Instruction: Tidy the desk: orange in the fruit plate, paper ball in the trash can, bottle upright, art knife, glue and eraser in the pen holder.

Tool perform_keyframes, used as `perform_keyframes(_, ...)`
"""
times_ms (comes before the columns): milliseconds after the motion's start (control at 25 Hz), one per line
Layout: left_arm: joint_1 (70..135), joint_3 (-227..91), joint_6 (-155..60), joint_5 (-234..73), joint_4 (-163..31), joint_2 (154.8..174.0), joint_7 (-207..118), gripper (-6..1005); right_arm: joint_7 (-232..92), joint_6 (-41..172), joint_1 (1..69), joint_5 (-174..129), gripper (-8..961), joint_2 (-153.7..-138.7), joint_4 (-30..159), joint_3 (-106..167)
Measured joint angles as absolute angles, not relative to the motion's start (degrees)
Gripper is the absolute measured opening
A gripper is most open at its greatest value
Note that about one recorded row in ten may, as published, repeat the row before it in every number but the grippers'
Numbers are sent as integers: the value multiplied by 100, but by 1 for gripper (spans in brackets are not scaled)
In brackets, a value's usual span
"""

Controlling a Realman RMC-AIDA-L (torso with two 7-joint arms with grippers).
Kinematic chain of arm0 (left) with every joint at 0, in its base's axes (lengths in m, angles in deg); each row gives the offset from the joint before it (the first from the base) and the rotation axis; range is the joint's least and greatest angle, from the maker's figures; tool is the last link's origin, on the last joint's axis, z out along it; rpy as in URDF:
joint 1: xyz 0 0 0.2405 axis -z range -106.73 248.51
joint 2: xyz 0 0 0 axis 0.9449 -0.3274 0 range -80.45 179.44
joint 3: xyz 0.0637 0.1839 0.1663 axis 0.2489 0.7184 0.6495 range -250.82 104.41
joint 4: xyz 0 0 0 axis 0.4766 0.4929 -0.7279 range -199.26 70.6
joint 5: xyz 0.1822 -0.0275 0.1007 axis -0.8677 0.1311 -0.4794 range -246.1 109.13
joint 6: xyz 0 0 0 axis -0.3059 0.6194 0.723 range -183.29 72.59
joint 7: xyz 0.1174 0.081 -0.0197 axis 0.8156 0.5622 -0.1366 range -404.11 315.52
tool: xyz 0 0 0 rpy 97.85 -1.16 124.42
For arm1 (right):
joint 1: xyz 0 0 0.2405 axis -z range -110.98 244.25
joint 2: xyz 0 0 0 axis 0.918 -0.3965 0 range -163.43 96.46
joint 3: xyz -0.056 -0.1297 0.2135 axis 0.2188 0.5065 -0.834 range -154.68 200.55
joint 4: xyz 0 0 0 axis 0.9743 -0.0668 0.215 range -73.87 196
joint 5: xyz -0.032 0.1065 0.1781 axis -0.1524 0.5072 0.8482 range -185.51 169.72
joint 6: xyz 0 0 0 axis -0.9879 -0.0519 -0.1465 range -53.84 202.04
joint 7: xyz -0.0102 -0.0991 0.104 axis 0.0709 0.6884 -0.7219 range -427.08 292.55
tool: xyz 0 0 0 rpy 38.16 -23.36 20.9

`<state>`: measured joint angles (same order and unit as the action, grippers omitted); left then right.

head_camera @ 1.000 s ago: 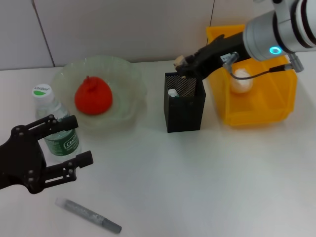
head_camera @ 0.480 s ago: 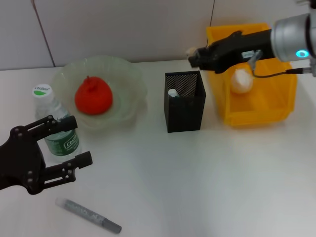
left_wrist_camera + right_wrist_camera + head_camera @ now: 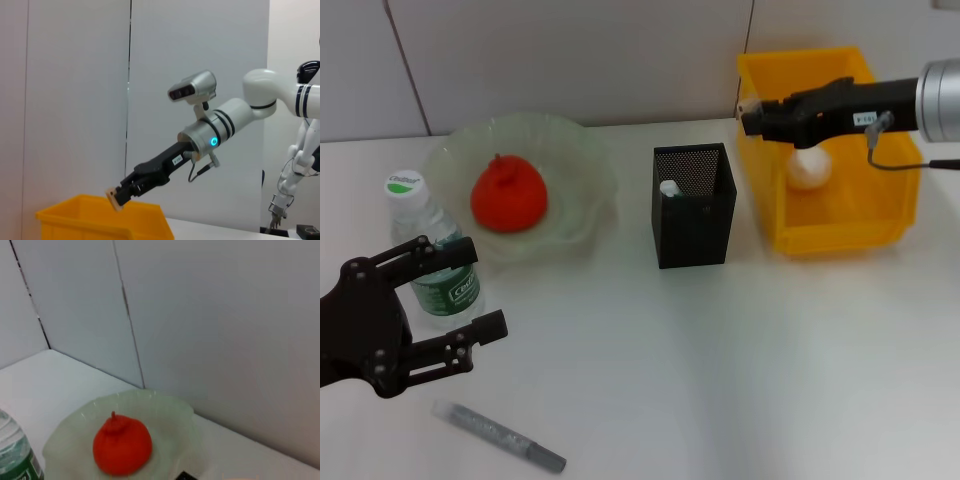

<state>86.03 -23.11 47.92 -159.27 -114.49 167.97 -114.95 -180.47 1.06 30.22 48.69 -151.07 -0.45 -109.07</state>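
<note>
Head view first: my right gripper [image 3: 752, 112] reaches out slanting downward over the far-left part of the trash can's rim, just beyond the pen holder [image 3: 693, 225]; what it carries is hard to make out from here. The paper ball [image 3: 810, 166] lies in the can, the orange [image 3: 508, 196] sits in the plate [image 3: 585, 150], and the bottle [image 3: 425, 245] stands upright beside it, so those jobs look done. A pale-tipped thing, probably the knife [image 3: 669, 188], stands in the holder. My left gripper [image 3: 445, 300] hangs low near the bottle, fingers apart and empty, with the glue [image 3: 500, 437] lying flat on the table just in front of it; I judge that is its next pick. Left wrist view: the right fingers are clamped on the eraser [image 3: 113, 199], held tilted above the can's rim. It belongs in the holder, not here, so it must go back over the mesh mouth before I let go. Right wrist view: only the orange in its plate and the bottle's shoulder show.
</note>
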Motion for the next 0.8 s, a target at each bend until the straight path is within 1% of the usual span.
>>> perform_keyframes(200, 8657, -2311, 4795, -15928, -11448, 16797, -11490, 726, -17911, 249, 2917, 4872, 324, -15091, 287, -10897)
perform_keyframes(400, 8708, -2284, 4789, -15926, -11464, 16802, -11445, 725, -18221, 264, 2659, 4693, 328, -15070, 301, -10725)
perform_keyframes(520, 8744, -2269, 4795, -15901, -11447, 16805, -11410, 724, -18796, 272, 2458, 4253, 331, -15051, 48, -10340)
perform_keyframes(800, 8756, -2270, 4801, -15863, -11443, 16806, -11430, 722, -19863, 225, 2284, 3429, 337, -15049, -632, -9635)
